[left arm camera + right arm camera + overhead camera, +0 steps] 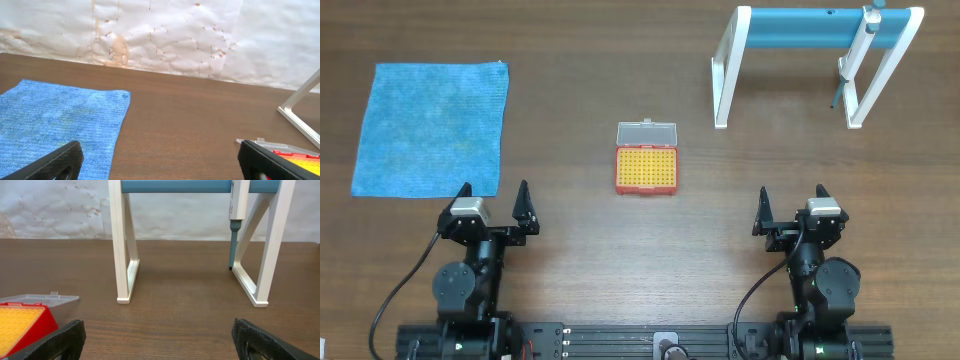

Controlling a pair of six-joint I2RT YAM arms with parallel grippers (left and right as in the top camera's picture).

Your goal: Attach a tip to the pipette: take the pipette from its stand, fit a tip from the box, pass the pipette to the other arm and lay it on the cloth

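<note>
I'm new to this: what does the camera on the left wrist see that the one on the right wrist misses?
Left wrist view, not right: the blue cloth, lying flat on the table. Right wrist view, not left: the pipette, hanging from the blue bar of the stand. Shared: the tip box with its lid open, a white leg of the stand, the brown table and the pale wall behind.

Pipette (233, 242) hangs on stand (800, 28), tip box (646, 170) (lid open) mid-table, cloth (430, 130) flat.
</note>
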